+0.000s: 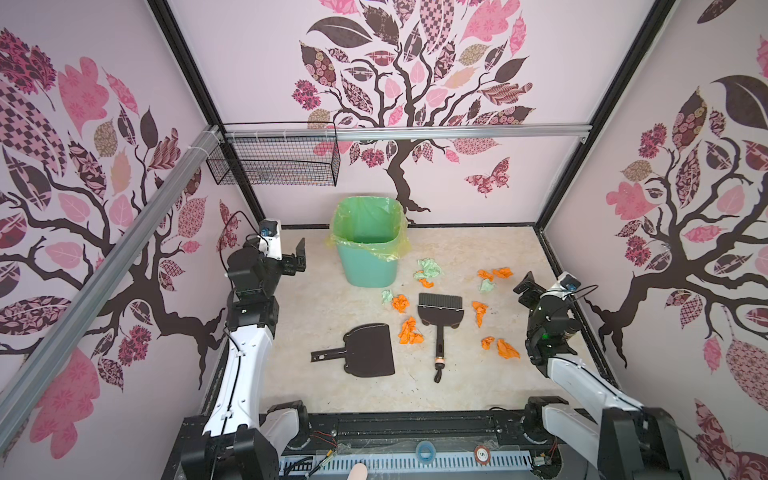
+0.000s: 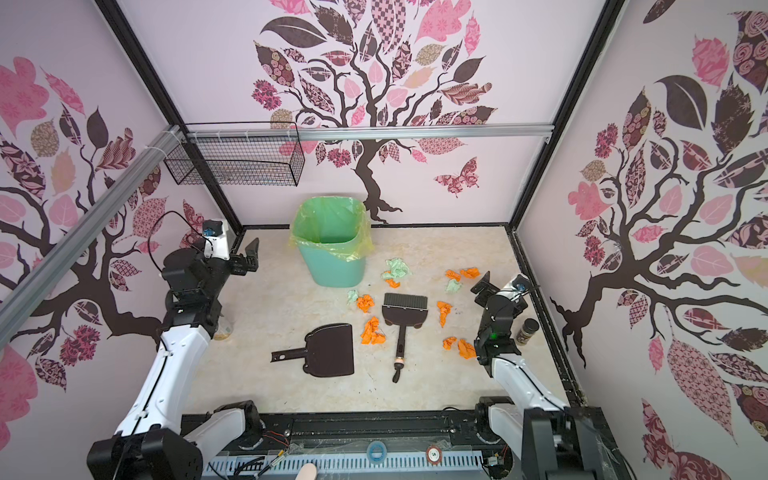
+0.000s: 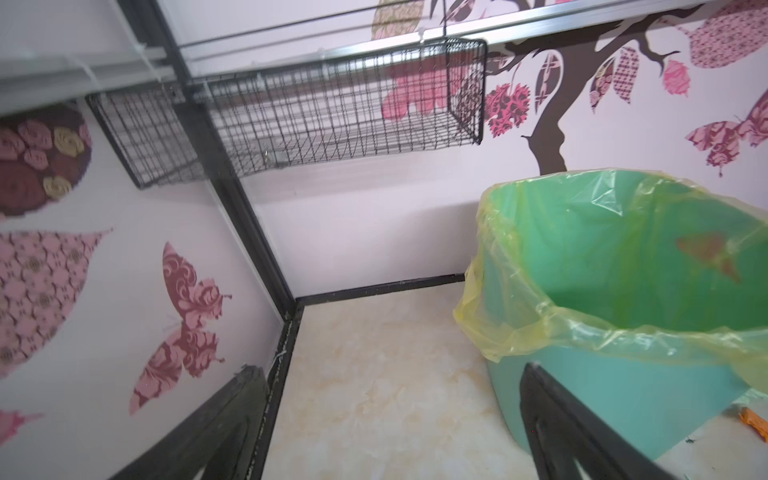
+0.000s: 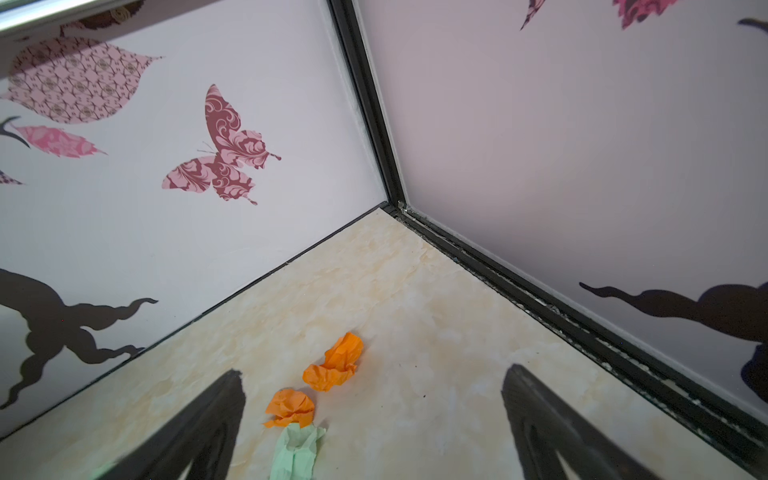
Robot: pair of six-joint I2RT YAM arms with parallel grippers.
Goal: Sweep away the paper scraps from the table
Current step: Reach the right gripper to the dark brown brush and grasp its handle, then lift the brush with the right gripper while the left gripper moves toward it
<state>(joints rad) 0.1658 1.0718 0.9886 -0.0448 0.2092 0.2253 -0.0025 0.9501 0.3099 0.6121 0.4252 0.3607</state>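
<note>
Lined green bin point(image 1: 368, 272), black dustpan point(image 1: 370, 351), brush point(image 1: 439, 309), wire basket point(image 1: 274, 162)

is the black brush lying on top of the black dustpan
No, the black long-handled brush lies on the beige marbled table beside the flat black plastic dustpan, with a gap between them.

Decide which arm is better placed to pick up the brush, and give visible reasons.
Right, probably. The brush lies right of the dustpan, among the paper scraps on that arm's side. The open right gripper hovers nearer than the left gripper beside the bin.
</note>
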